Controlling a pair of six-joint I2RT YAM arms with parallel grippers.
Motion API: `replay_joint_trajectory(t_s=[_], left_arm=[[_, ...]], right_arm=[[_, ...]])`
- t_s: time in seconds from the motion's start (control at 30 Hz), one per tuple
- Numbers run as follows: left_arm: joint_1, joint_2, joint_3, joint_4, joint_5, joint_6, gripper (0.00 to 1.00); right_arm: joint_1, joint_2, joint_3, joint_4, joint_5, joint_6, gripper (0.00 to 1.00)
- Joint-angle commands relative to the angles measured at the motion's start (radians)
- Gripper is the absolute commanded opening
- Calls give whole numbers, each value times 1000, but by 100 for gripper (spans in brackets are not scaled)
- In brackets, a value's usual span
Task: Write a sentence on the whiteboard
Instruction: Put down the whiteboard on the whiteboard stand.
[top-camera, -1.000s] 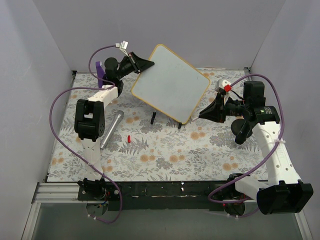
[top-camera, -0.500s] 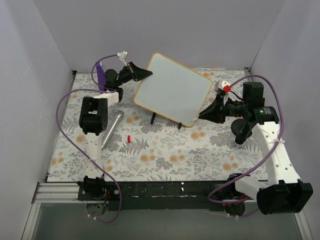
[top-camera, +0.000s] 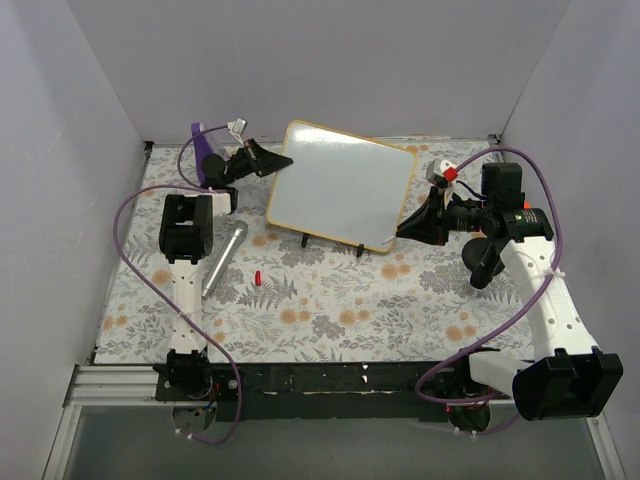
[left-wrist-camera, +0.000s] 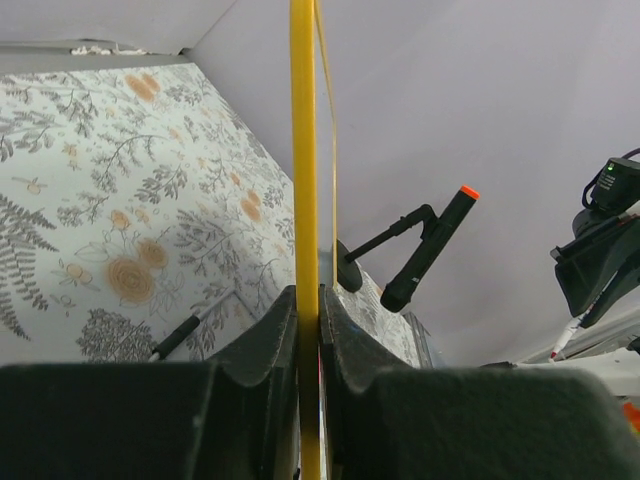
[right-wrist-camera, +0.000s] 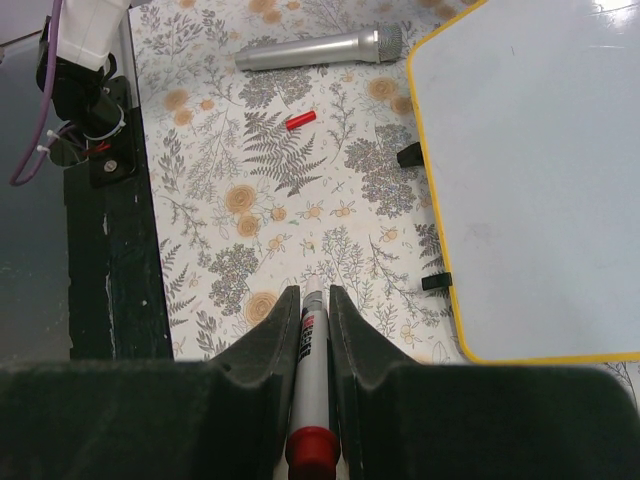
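Overhead, left end effector (top-camera: 284, 161) pinching whiteboard (top-camera: 345, 188) — right end effector (top-camera: 404, 231) level, clamping marker (right-wrist-camera: 313, 350).

The whiteboard (top-camera: 345, 190) was glossy white inside a thin yellow-orange frame, on black feet (top-camera: 306, 238). The table (top-camera: 330, 310) wore a white cover printed with grey ferns and orange flowers. On its left lay a silver microphone (top-camera: 225, 258) and, just right of it, a small red cap (top-camera: 257, 277). The left end effector (top-camera: 288, 162) and right end effector (top-camera: 401, 232) were black. The marker (right-wrist-camera: 311, 370) in the right one was white with a red end. Purple cables (top-camera: 113, 232) looped along white arm links (top-camera: 548, 300).
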Motion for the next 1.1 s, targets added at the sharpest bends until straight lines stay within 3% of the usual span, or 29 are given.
replay_joint_trajectory(t_s=[0.0,0.13,0.47,0.8,1.07], left_arm=[[27,12,8,168,96,2,7],[29,23,5,195,125,-4,17],[49,41,-15,292,166,33,27],[60,60,7,362,174,31,22],[60,64,7,407,162,-25,51]], right_arm=[[-7,2,-4,28,-13,8,1],[-5,4,-2,30,-14,8,1],[-5,10,-6,31,-16,10,1],[-5,25,-2,30,-22,10,1],[-5,28,-2,30,-24,8,1]])
